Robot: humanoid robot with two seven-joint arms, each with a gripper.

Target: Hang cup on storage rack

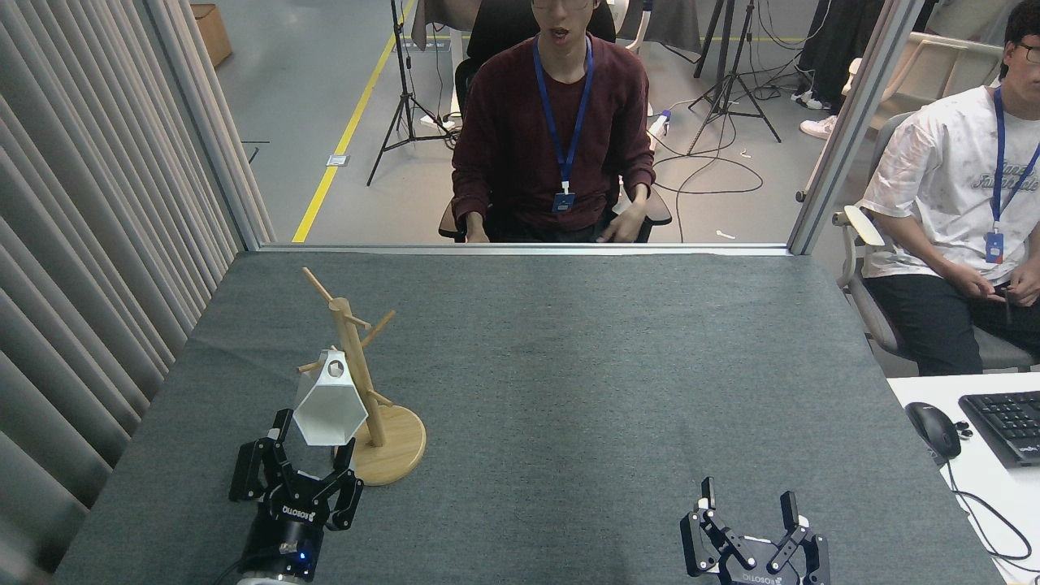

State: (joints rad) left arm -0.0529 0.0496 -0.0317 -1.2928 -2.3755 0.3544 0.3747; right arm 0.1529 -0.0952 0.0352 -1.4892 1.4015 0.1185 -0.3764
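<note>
cup (329, 406): white, faceted, hexagonal outline, tapered; small tab at its top with a round hole. Sat against the left side of the rack, tab up by the post, body hanging over the near-left edge of the disc base. Looked like it was on a peg, but the peg through the hole couldn't be made out.
storage rack (366, 390): light wood, upright post, thin pegs angled upward, round disc base on the grey table mat (585, 390), near-left area. Lower-left pegs mostly hidden behind the cup.
left gripper (309, 465): just below the cup, near the base's front-left edge. Fingers spread, nothing between them; the tips were close under the cup's lower facets, contact couldn't be told from this angle.
right gripper (746, 500): bottom right of the mat, well apart from cup and rack. Fingers spread, nothing held. Body cut off by the bottom edge.
hidden/cut off: left arm below the wrist out of frame; cup's far side not visible.
background: person in dark red top (552, 130) seated behind the table's far edge, second person in white shirt (951, 195) at right, partly cropped; mouse (933, 429) and keyboard (1007, 422) on a side desk, keyboard cropped.
</note>
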